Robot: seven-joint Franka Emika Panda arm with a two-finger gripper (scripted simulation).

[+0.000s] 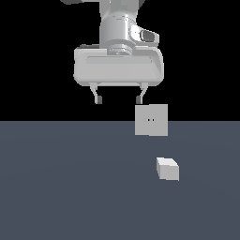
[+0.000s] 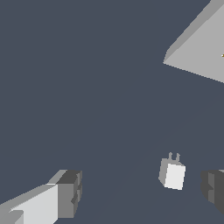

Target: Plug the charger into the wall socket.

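The charger [image 1: 168, 168], a small off-white block, lies on the dark floor toward the exterior view's right. In the wrist view the charger [image 2: 173, 174] shows two short prongs on one end. The wall socket [image 1: 151, 120] is a light-grey square plate standing upright behind it, with two tiny dark holes at its centre; only a corner of the wall socket [image 2: 199, 50] shows in the wrist view. My gripper [image 1: 119, 100] hangs open high above the floor, up and to the exterior view's left of the charger, holding nothing. Both fingertips [image 2: 69, 192] frame the wrist view.
A flat dark blue-grey floor [image 1: 70, 187] spreads under everything, with black background above its far edge. Nothing else stands on it.
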